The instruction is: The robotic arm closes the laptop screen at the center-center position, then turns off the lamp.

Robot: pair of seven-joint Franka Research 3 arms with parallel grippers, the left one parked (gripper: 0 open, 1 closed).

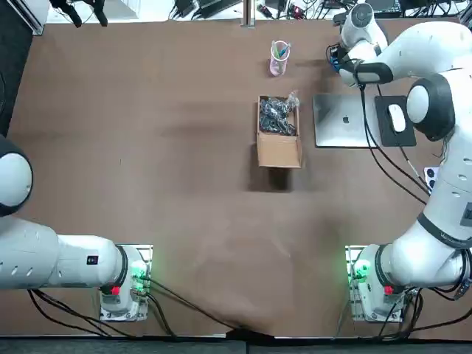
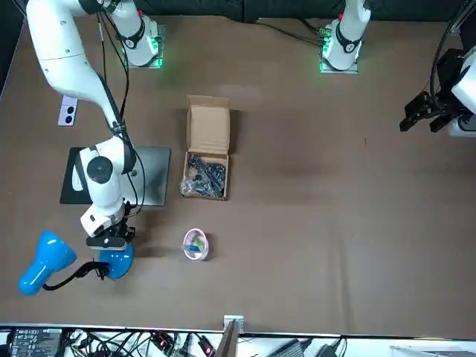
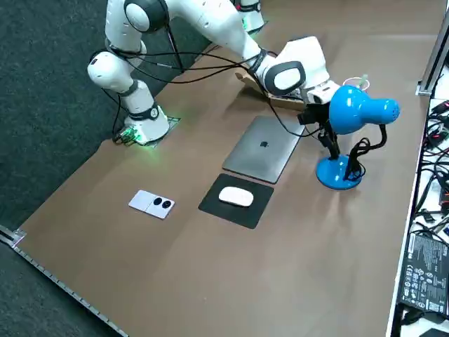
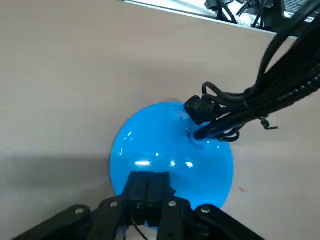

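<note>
While the right gripper (image 2: 108,242), fingers pinched together, hangs lower left over the probably light, slick lamp base (image 2: 117,265), press straight down.

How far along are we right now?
Done: the laptop lies shut flat. In hand: the right gripper, fingers shut, is down over the blue lamp's base, apparently to press it. Left: the turning off itself; no view shows whether the lamp is lit or already off.
</note>
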